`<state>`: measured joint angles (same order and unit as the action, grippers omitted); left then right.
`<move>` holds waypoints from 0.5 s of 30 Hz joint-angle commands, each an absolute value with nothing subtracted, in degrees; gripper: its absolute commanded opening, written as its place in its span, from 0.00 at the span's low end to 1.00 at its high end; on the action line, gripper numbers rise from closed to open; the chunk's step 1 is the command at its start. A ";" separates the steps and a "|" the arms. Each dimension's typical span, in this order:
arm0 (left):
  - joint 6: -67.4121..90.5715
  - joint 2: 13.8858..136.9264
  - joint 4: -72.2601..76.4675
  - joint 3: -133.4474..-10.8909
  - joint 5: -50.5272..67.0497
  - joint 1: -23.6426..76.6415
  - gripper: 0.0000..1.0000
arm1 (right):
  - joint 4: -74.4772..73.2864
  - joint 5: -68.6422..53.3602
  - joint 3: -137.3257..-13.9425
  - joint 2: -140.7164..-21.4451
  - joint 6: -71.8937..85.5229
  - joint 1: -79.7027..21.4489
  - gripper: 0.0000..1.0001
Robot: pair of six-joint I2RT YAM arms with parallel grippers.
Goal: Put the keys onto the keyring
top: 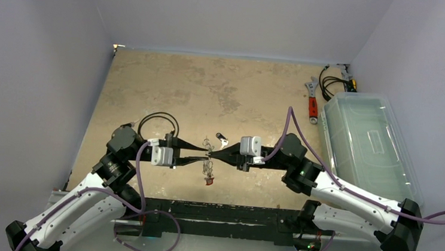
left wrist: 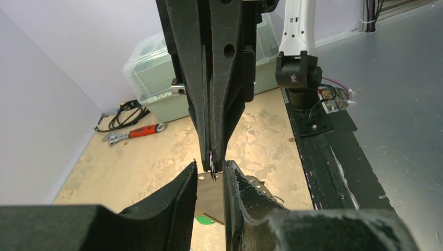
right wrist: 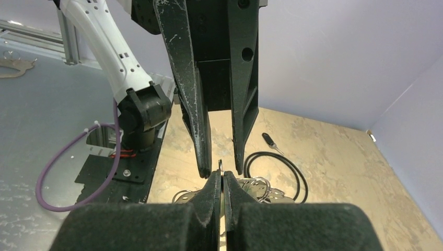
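Currently the right claw [right wrist: 221,178] is clenched on the keyring [right wrist: 220,165] above the desk [top: 241,91], with keys [top: 207,171] bunched just beneath. On the left claw [left wrist: 210,170], the jaws stand narrowly apart; whether they grip anything cannot be told. Misaligned closing may twist the keyring loose.

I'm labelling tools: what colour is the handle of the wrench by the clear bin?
Red, on the wrench; the left wrist view shows it best.

The left white-and-black arm [top: 82,195] and the right white-and-black arm [top: 352,195] reach inward, fingertips nose to nose. The left black two-finger gripper [left wrist: 210,166] holds its jaws parted. Just ahead of its tips, the right black two-finger gripper [right wrist: 222,177] is pinched tight.
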<state>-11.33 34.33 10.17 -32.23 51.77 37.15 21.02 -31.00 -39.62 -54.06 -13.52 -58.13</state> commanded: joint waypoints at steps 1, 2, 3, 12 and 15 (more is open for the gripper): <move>-10.08 34.67 12.72 -32.26 52.65 37.07 0.22 | 26.16 -31.07 -40.77 -53.71 -13.00 -58.27 0.00; -10.10 34.71 12.68 -32.26 52.65 37.06 0.21 | 26.66 -31.03 -40.64 -53.62 -12.82 -58.27 0.00; -10.11 34.69 12.58 -32.26 52.54 37.09 0.21 | 27.12 -30.96 -40.49 -53.49 -12.61 -58.27 0.00; -10.48 34.80 11.47 -32.60 50.40 37.05 0.19 | 27.93 -30.50 -40.05 -53.09 -12.00 -58.27 0.00; -10.25 35.04 11.46 -32.74 50.00 36.96 0.14 | 28.21 -30.56 -39.94 -53.09 -11.67 -58.27 0.00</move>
<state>-11.09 34.65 10.28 -32.23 51.20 37.15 22.35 -30.83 -39.62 -54.24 -12.73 -58.11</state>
